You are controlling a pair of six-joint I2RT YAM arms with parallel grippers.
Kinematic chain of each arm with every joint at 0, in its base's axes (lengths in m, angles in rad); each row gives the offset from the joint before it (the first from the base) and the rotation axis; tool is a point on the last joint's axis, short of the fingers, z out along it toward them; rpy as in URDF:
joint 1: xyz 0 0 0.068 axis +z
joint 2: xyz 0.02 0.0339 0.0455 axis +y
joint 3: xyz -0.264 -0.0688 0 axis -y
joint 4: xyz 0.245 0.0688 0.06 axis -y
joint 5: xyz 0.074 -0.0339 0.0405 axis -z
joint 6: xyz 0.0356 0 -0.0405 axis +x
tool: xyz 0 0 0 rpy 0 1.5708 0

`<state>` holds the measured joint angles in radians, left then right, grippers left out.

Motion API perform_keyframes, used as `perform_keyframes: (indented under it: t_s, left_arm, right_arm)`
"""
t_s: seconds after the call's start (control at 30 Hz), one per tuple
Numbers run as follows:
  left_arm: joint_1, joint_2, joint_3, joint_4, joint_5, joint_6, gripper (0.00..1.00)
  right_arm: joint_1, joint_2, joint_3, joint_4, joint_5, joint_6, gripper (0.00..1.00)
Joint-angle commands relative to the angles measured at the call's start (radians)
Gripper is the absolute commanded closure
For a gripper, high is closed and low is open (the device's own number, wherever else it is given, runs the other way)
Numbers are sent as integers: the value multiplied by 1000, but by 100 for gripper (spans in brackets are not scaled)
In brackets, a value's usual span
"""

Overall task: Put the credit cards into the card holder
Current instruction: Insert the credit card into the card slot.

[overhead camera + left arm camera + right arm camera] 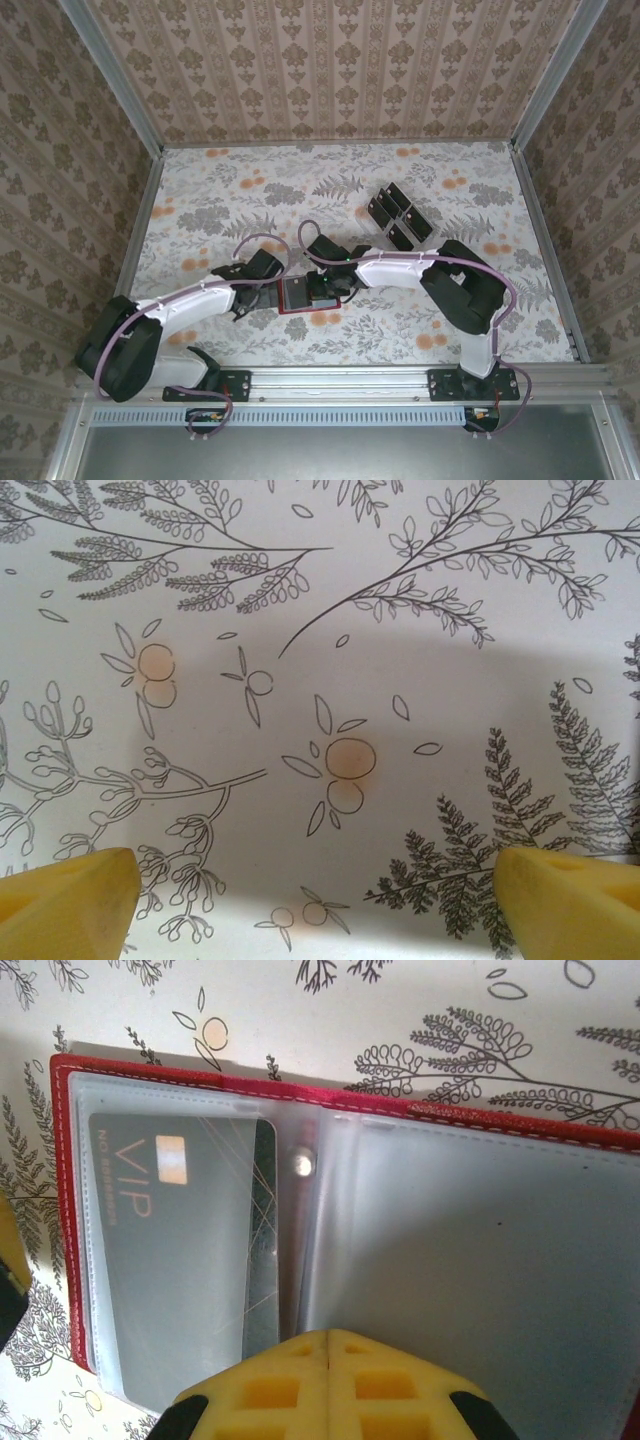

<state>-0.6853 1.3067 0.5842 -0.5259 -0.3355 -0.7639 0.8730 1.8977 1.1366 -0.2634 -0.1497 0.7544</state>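
The red card holder (297, 297) lies open on the table in front of both arms, its grey clear sleeves up. In the right wrist view one black credit card (170, 1260) marked VIP sits inside the left sleeve of the card holder (200, 1078). My right gripper (328, 1332) is shut on the wallet, its tips over the wallet's middle fold. From above, this right gripper (322, 290) is over the wallet. Several more black credit cards (400, 215) are grouped at the back right. My left gripper (315, 872) is open over bare tablecloth, just left of the wallet (266, 292).
The table is covered by a floral cloth (220, 200) and boxed in by patterned walls with metal posts (140, 230). A metal rail (340, 380) runs along the near edge, where the arm bases are bolted.
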Motion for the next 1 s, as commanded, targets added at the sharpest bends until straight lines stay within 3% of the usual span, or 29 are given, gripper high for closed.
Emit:
perform_keyframes:
  t_s: [0.0, 0.97]
  left_arm:
    - [6, 21, 35, 20, 15, 21, 0]
    - [-26, 86, -26, 92, 41, -14, 0]
  right_arm:
    - [-15, -14, -28, -35, 35, -20, 98]
    - [53, 47, 77, -40, -55, -4, 100]
